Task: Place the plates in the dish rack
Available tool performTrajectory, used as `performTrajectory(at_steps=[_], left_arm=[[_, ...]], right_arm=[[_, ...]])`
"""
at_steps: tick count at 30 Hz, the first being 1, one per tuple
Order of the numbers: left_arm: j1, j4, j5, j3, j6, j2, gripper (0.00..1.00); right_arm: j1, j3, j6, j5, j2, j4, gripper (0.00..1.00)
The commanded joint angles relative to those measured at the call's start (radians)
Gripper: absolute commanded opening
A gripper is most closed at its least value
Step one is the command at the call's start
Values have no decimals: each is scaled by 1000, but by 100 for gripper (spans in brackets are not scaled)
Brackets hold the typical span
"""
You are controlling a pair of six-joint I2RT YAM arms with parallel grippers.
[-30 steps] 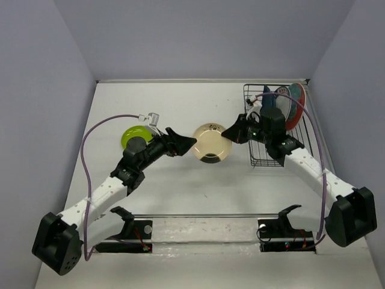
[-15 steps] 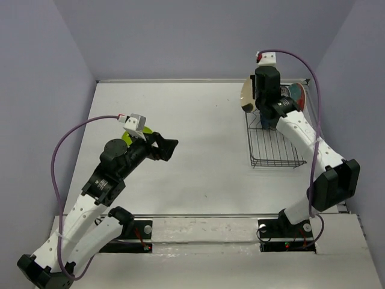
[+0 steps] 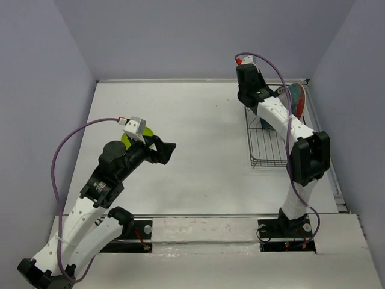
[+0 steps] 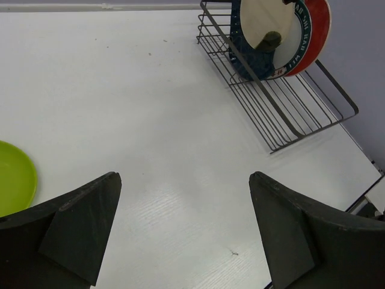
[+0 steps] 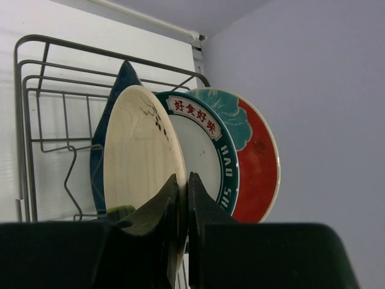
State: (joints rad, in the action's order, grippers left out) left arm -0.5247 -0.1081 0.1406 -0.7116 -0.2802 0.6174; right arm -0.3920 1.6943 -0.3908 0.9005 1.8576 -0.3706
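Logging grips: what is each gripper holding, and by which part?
Right gripper pinches the cream plate by its rim; left gripper is open, holding nothing.

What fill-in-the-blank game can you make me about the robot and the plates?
The left gripper is wide ____, holding nothing. The right gripper is shut on the small cream round plate, standing with ____ other plates in the black wire dish rack. The lime-green round plate lies flat on the white table, ____ the rack.
Missing words: open; three; outside.
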Motion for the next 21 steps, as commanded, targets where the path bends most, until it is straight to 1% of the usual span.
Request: performTrajectory(at_steps=[1, 11, 21], left_arm=[[-15, 8, -3, 0, 26, -21, 99], [-23, 12, -9, 1, 23, -22, 99], [-23, 7, -39, 3, 19, -1, 99]], right_arm=[[1, 58, -86, 92, -17, 29, 7], [10, 7, -86, 52, 28, 27, 7], [38, -31, -22, -6, 77, 27, 7]])
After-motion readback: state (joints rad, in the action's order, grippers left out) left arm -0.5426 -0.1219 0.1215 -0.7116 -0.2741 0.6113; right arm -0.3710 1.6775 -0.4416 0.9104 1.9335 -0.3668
